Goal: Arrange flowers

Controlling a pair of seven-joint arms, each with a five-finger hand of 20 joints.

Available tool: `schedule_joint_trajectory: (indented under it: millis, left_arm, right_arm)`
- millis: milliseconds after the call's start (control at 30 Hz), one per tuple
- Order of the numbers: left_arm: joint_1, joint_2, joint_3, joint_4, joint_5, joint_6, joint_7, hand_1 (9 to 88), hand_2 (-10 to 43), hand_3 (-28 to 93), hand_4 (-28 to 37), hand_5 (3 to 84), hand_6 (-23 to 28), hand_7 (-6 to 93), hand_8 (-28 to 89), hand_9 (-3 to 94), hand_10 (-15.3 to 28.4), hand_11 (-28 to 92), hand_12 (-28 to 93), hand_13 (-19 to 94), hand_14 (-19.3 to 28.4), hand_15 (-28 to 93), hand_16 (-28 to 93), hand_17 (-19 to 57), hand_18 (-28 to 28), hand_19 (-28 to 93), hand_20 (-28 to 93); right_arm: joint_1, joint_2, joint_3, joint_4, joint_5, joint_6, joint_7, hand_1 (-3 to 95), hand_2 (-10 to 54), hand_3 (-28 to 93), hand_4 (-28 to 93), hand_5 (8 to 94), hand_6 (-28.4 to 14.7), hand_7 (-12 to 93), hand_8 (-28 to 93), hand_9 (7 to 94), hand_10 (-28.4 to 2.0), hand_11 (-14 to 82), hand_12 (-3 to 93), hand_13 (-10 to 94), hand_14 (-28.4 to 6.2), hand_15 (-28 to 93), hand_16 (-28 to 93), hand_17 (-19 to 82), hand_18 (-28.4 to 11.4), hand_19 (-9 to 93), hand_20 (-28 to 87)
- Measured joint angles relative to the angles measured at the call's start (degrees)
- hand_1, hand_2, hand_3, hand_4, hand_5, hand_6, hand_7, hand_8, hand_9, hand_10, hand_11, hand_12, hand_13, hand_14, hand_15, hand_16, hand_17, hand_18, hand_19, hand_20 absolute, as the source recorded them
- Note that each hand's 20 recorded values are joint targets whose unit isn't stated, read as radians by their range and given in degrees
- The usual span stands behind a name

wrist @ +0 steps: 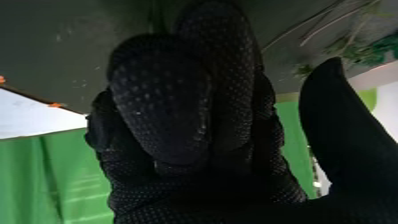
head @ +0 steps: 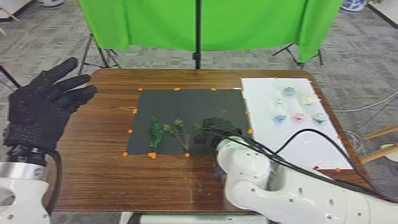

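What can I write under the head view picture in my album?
Flower time: a robot's right hand over the dark mat beside green sprigs, pale blossoms on the white sheet.

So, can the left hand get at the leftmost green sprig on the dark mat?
Probably yes: the left hand is raised with open fingers, and no obstacle shows between it and the leftmost green sprig. The right hand is beyond it.

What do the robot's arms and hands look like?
The left arm and right arm are smooth, rounded and white, with black cables running along them. A silvery-grey collar sits by the left wrist. The left hand and right hand wear black fabric gloves with a fine dotted texture.
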Motion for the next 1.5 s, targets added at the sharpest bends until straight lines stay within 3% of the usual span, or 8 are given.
schedule_joint_trajectory:
  millis: [300,667,767,900,1100,1300,1500]
  left_arm:
    - [-0.58,-0.06,0.25,0.05,0.03,-0.04,-0.39,21.6,8.2,78,-25.4,36.9,9.7,14.4,-9,33.7,20.5,33,12,26,28.4,62,-13,-5.1,26.0,63,26]
    - [1.06,-0.06,-0.62,-0.05,-0.02,-0.02,0.72,21.7,8.2,78,-25.5,36.8,9.5,14.7,-9,33.6,20.3,33,11,26,28.2,62,-13,-5.0,25.9,63,25]
    - [1.14,-0.06,-0.62,-0.05,-0.07,0.00,1.01,21.6,8.2,78,-25.5,36.8,9.5,14.8,-9,33.6,20.5,33,12,26,28.3,62,-13,-5.1,26.0,63,25]
    - [1.32,0.01,-0.63,-0.05,-0.09,0.00,1.37,21.7,8.2,78,-25.5,36.9,9.6,14.8,-9,33.7,20.8,33,11,26,28.3,62,-13,-5.2,26.1,63,25]
    - [1.99,0.18,-0.87,-0.13,-0.11,0.01,2.16,21.6,8.2,78,-25.8,37.1,9.8,14.5,-9,33.7,21.1,33,11,26,28.4,61,-13,-5.3,26.1,63,25]
    - [2.05,0.28,-0.70,-0.20,-0.11,0.01,2.17,21.5,8.2,78,-25.9,37.2,9.9,14.4,-9,33.6,21.3,32,12,26,28.4,61,-12,-5.4,26.1,63,25]
    - [1.07,0.26,0.27,-0.12,-0.05,-0.05,1.29,21.5,8.2,78,-25.8,37.2,10.0,14.4,-9,33.7,21.3,32,12,26,28.4,61,-12,-5.4,26.2,63,25]
  right_arm:
    - [0.62,0.12,-0.22,0.42,-1.03,1.23,0.23,22.7,8.2,75,-21,83.2,-2.4,11,-12,93.7,-12.2,36.2,16.1,94,-8.3,54,22,49,-27.0,93,28]
    - [1.43,1.95,0.35,-2.00,-2.29,4.05,-0.82,22.5,6.9,76,-21,84.2,-2.4,12,-12,93.7,-12.2,36.9,15.7,94,-8.3,55,21,50,-27.2,93,28]
    - [1.44,2.37,1.51,-2.25,-2.29,4.64,-1.04,22.7,6.5,76,-21,76.4,-3.9,11,-11,92.6,-14.3,27.3,17.1,91,-9.4,49,21,47,-26.7,93,17]
    - [1.34,3.37,4.26,-2.08,-1.84,5.80,-0.91,24.7,4.7,75,-20,68.2,-4.7,11,-11,88.6,-16.0,23.7,16.8,88,-10.8,46,19,46,-25.0,92,2]
    - [1.82,7.34,6.29,-0.69,-1.63,13.56,0.18,27.4,1.9,74,-21,61.4,-4.9,12,-10,86.3,-16.6,23.2,16.3,87,-10.4,46,19,46,-24.5,92,-2]
    - [0.19,11.84,10.92,0.84,-1.61,12.22,2.24,28.9,-1.0,74,-21,56.7,-4.9,11,-11,85.1,-17.2,22.2,15.4,87,-10.1,45,19,47,-23.8,92,-5]
    - [-0.69,15.66,10.86,2.54,-1.59,10.98,3.95,30.0,-2.0,74,-21,51.7,-4.3,11,-10,83.9,-17.1,22.3,15.3,86,-9.9,46,19,46,-23.7,93,-6]
